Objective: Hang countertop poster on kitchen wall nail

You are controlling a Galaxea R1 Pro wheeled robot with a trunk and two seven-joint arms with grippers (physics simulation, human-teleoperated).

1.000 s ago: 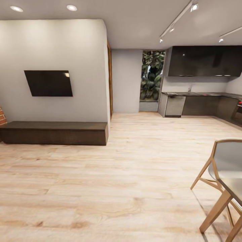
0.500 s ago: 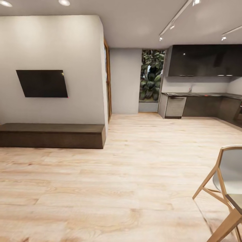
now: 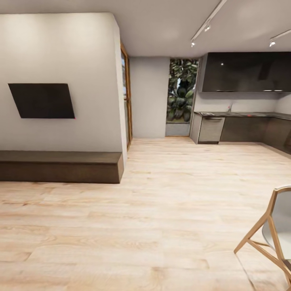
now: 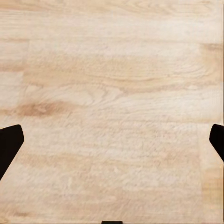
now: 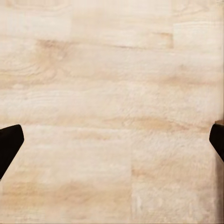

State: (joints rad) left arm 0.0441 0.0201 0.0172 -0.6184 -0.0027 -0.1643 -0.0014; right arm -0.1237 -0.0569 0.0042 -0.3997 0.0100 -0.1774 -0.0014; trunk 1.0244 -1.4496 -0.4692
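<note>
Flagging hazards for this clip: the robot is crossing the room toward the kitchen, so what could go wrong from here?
1. The chair stands close at the right; drifting that way could clip its legs.
2. The bench and wall corner jut out at the left, narrowing the route.
3. The countertop is far off and no poster can be made out on it, so the approach may need correcting. Both grippers hang open over the floor.

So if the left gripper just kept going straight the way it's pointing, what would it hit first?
The wooden floor. The left gripper points at bare light planks, its fingers spread wide with nothing between them. How far away the floor is can't be judged.
</note>
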